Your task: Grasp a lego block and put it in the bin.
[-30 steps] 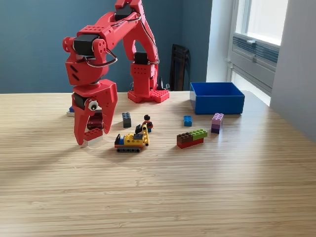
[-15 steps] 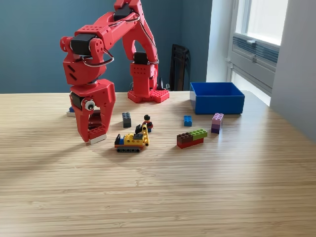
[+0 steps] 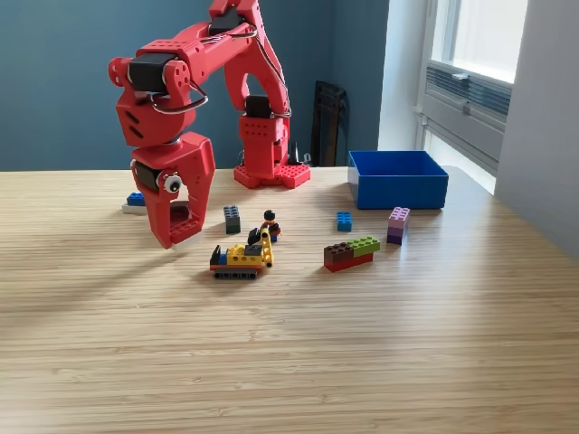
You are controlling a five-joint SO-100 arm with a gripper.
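A: Lego block, small and red (image 3: 185,229), sits pinched in the red plastic claw (image 3: 177,231), clear of the wooden surface (image 3: 289,344).

B: Noted. Blue rectangular plastic bin (image 3: 398,178) lies well apart, exterior view's right. Carry high over the loose bricks; release inside the walls.

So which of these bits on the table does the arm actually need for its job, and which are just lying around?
Part of the job:
- red gripper, its fingers closed on a red block
- blue bin, where the block goes
- loose lego blocks: blue, dark grey, purple stack, brown-green-red stack

Just lying about:
- yellow lego vehicle
- minifigure
- dark object by the wall
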